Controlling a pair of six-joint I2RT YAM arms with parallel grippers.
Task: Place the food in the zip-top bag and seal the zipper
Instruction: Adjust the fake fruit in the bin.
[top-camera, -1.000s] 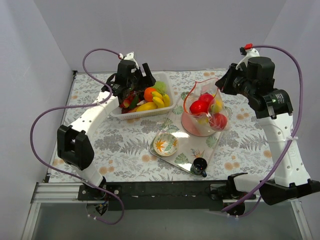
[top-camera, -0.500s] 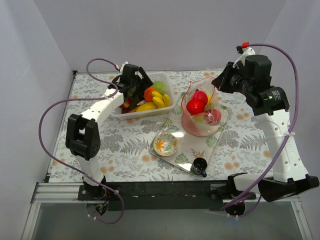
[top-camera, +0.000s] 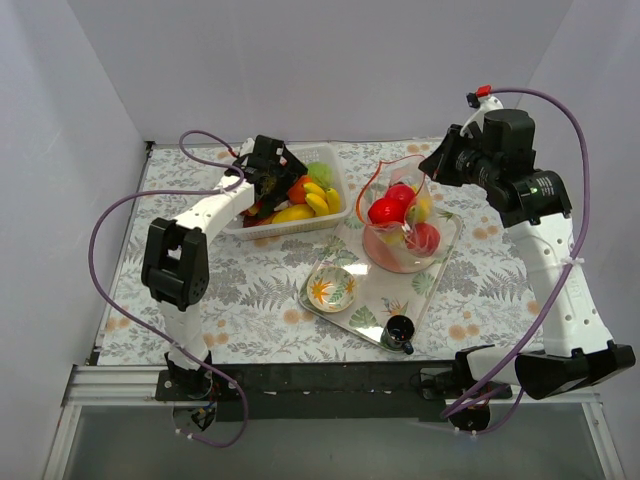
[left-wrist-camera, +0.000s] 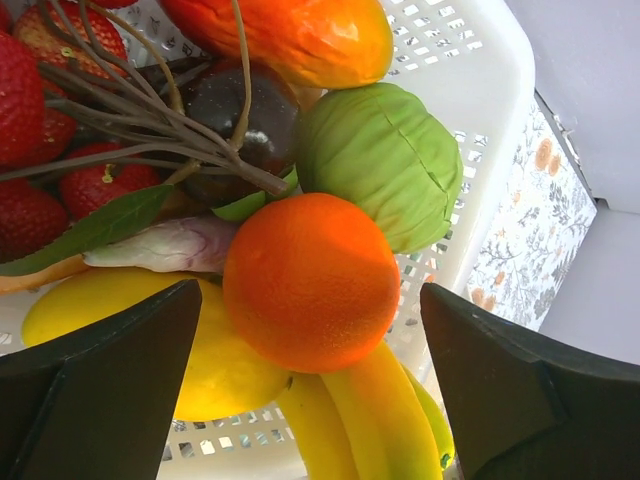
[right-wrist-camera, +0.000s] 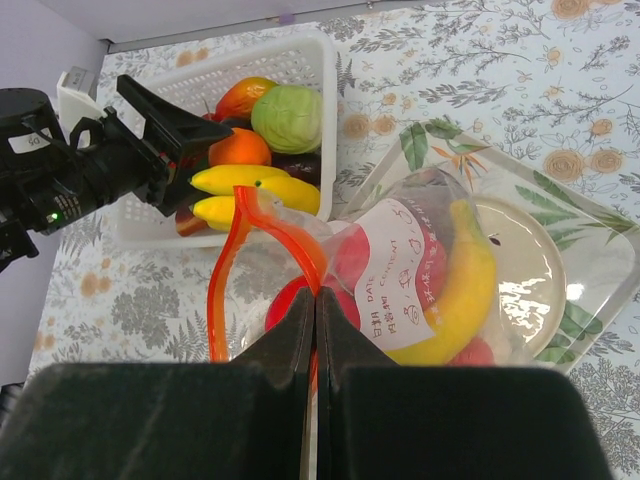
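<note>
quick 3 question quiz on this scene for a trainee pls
1. True or false: the right claw is shut on the bag's zipper.
2. Fill in: in the left wrist view, the fruit between the open left claw's fingers is the ___.
3. The bag is: A empty, B partly filled with its mouth open, C filled and sealed.
Key: 1 true; 2 orange; 3 B.
</note>
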